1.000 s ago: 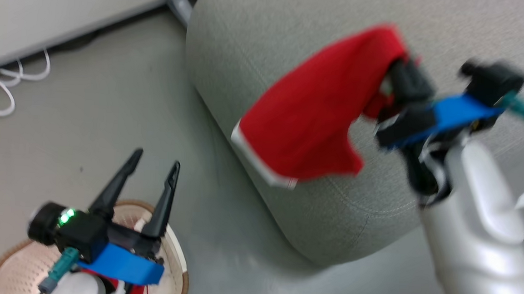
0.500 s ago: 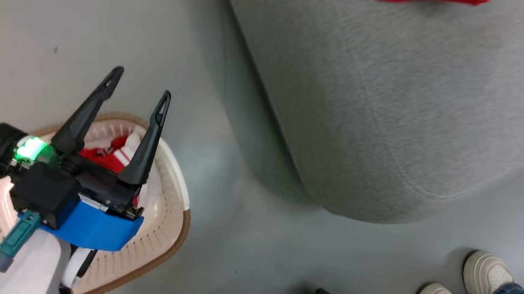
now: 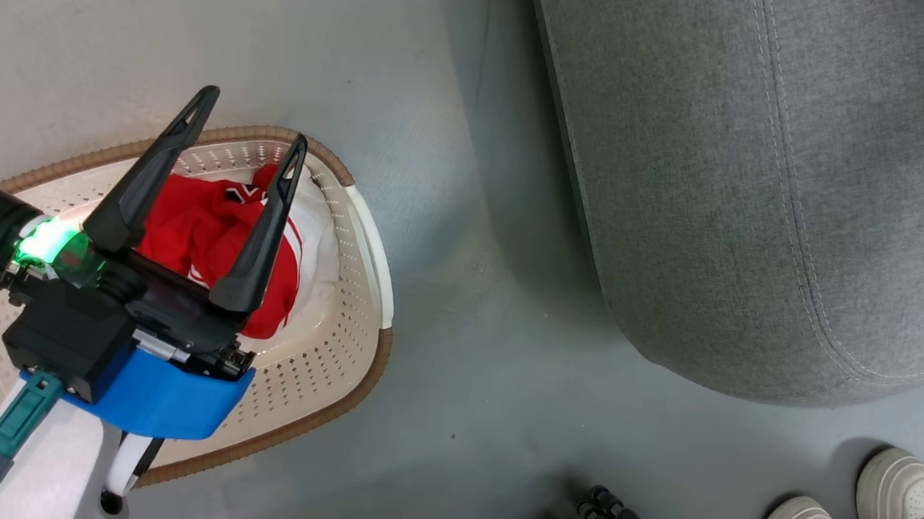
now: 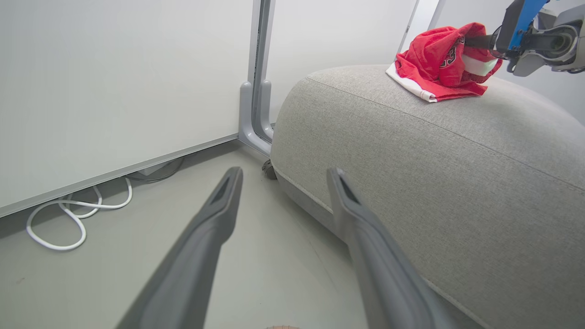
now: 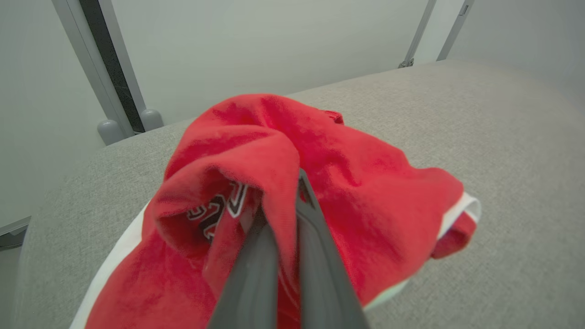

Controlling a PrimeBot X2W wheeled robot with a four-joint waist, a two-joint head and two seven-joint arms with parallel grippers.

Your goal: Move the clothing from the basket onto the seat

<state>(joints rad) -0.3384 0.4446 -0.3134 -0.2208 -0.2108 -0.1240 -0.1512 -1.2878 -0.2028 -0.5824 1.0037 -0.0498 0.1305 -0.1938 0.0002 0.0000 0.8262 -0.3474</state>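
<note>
We judge the task about half done. The first garment [image 5: 365, 205] of the clothing lies bunched on top of the seat [image 3: 755, 189], at 1 o'clock in the left wrist view, its white hem touching the grey fabric. The right gripper [image 4: 482, 42] has its jaws clenched on a fold of it, so the letting-go is not yet done. The second garment [image 3: 191, 227] lies crumpled in the basket [image 3: 348, 349] on the floor, at 8 o'clock in the head view, well apart from the seat at 2 o'clock. The left gripper [image 3: 254, 117] hangs over that basket with its jaws spread wide and nothing between them; whether they touch the cloth below we cannot tell. What is left, as we see it, is to release the piece on the seat and then carry the second one across. As for writing, black characters edged in white peek from a fold at 8 o'clock in the right wrist view, too crumpled for us to read.
</note>
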